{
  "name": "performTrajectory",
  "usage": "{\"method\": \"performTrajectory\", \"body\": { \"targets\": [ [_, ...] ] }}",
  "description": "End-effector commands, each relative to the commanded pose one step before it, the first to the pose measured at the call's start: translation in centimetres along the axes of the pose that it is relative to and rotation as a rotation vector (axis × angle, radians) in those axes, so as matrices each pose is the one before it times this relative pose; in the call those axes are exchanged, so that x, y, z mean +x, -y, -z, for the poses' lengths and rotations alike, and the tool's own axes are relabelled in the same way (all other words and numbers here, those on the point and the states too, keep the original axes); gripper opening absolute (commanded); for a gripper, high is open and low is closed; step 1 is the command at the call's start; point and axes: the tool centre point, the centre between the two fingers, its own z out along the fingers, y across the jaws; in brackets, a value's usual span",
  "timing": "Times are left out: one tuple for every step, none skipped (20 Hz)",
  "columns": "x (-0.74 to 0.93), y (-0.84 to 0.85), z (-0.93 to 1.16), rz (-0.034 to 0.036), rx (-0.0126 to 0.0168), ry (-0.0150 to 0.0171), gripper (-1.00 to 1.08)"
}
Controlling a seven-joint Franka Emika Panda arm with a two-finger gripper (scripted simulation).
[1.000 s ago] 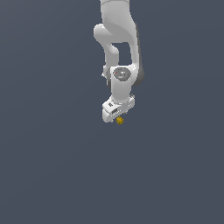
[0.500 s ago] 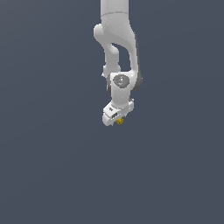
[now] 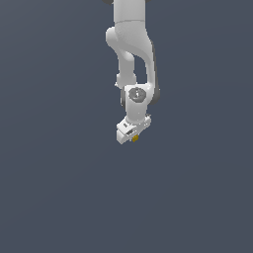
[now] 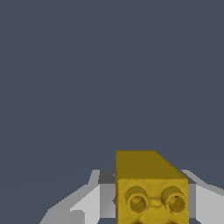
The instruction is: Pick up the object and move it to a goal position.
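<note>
1. The white arm (image 3: 132, 54) hangs down from the top of the exterior view against a plain slate-grey ground (image 3: 59, 188); its wrist ends in the claw (image 3: 132, 136), tilted a little toward the exterior view's left.
2. The yellow-gold block (image 3: 135, 139) shows as a small speck at the claw's lower tip, touching it, far smaller than the claw's white body.
3. In the wrist view the block (image 4: 151, 188) fills the space between the two pale fingers (image 4: 87, 203); one finger lies on each side of it; its near face bears two round sockets.
4. The claw is clenched on the block, its fingers pressed to the block's sides; nothing else touches the block.
</note>
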Motion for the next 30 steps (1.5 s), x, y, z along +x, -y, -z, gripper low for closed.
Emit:
{"method": "performTrajectory", "body": {
  "targets": [
    [-0.029,-0.089,-0.049,-0.00142,-0.00048,-0.00005,-1.00],
    [0.000,0.000,0.000,0.00000,0.00000,0.00000,-1.00],
    [0.000,0.000,0.000,0.00000,0.00000,0.00000,-1.00],
    [0.000,0.000,0.000,0.00000,0.00000,0.00000,-1.00],
    [0.000,0.000,0.000,0.00000,0.00000,0.00000,-1.00],
    [0.000,0.000,0.000,0.00000,0.00000,0.00000,-1.00],
    [-0.026,-0.036,0.028,-0.00062,-0.00029,0.00006,-1.00],
    [-0.002,-0.017,0.028,0.00000,0.00000,0.00000,-1.00],
    [-0.007,-0.052,0.084,0.00000,0.00000,0.00000,-1.00],
    [-0.012,-0.086,0.140,0.00000,0.00000,0.00000,-1.00],
    [-0.016,-0.120,0.195,0.00000,0.00000,0.00000,-1.00],
    [-0.021,-0.154,0.251,0.00000,0.00000,0.00000,-1.00],
    [-0.025,-0.187,0.305,0.00000,0.00000,0.00000,-1.00],
    [-0.030,-0.220,0.359,0.00000,0.00000,0.00000,-1.00],
    [-0.034,-0.253,0.412,0.00000,0.00000,0.00000,-1.00],
    [-0.037,-0.284,0.465,0.00000,0.00000,0.00000,-1.00],
    [-0.028,-0.297,0.511,0.00043,0.00023,-0.00004,-1.00],
    [-0.044,-0.345,0.567,0.00000,0.00000,0.00000,-1.00],
    [-0.047,-0.375,0.617,0.00000,0.00000,0.00000,-1.00],
    [-0.050,-0.404,0.666,0.00000,0.00000,0.00000,-1.00],
    [-0.046,-0.424,0.712,0.00026,0.00036,-0.00020,-1.00],
    [-0.055,-0.461,0.762,0.00000,0.00000,0.00000,-1.00],
    [-0.052,-0.482,0.808,0.00023,0.00036,-0.00024,-1.00],
    [-0.059,-0.516,0.856,0.00000,0.00000,0.00000,-1.00],
    [-0.055,-0.536,0.900,0.00028,0.00051,-0.00038,-1.00],
    [-0.062,-0.566,0.939,0.00000,0.00000,0.00000,-1.00],
    [-0.059,-0.578,0.969,0.00026,0.00049,-0.00041,-1.00],
    [-0.063,-0.595,0.988,0.00000,0.00000,0.00000,-1.00],
    [-0.059,-0.591,0.987,0.00018,0.00033,-0.00031,-1.00],
    [-0.060,-0.593,0.981,0.00000,0.00000,0.00000,-1.00]
  ]
}}
